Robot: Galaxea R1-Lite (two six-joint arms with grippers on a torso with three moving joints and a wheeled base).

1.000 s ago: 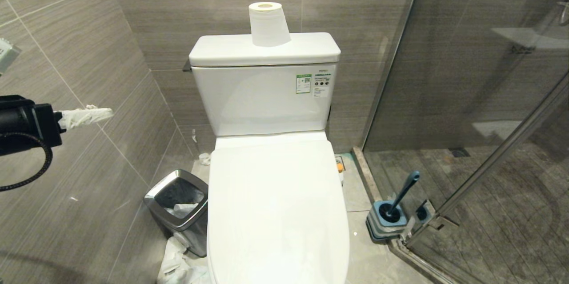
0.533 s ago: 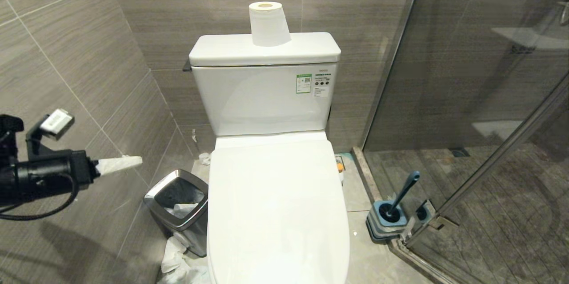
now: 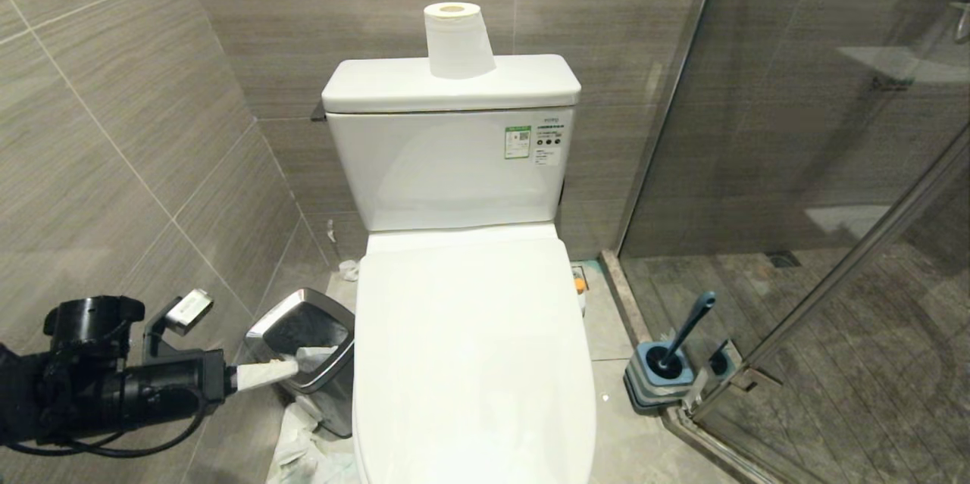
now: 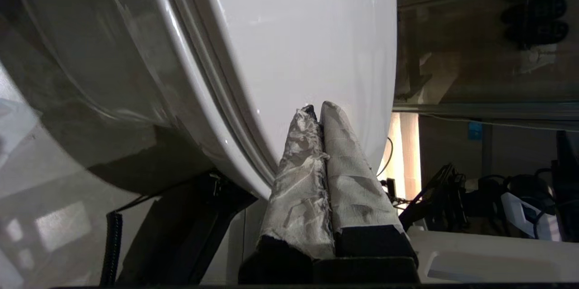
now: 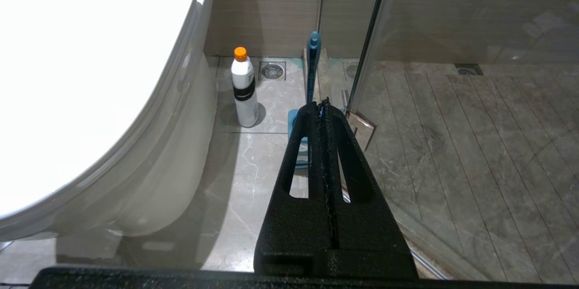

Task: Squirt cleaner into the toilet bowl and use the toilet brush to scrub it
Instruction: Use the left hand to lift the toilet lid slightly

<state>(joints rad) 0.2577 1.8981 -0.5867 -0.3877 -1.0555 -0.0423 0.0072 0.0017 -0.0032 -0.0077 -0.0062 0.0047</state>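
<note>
Head view is showing the toilet bowl (image 3: 474, 363) sitting dead centre with its lid down. At eight o'clock the left tool (image 3: 292, 369) is reaching toward the waste bin (image 3: 307, 348), paper-wrapped fingers (image 4: 312, 176) pressed together, gripping nothing. At four o'clock the toilet brush (image 3: 686, 332) is standing in its holder (image 3: 655, 382). Over there the right tool (image 5: 322, 106) is hanging closed and empty.

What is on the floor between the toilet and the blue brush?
A white cleaner bottle with an orange cap stands between the toilet and the brush, seen in the right wrist view.
</note>
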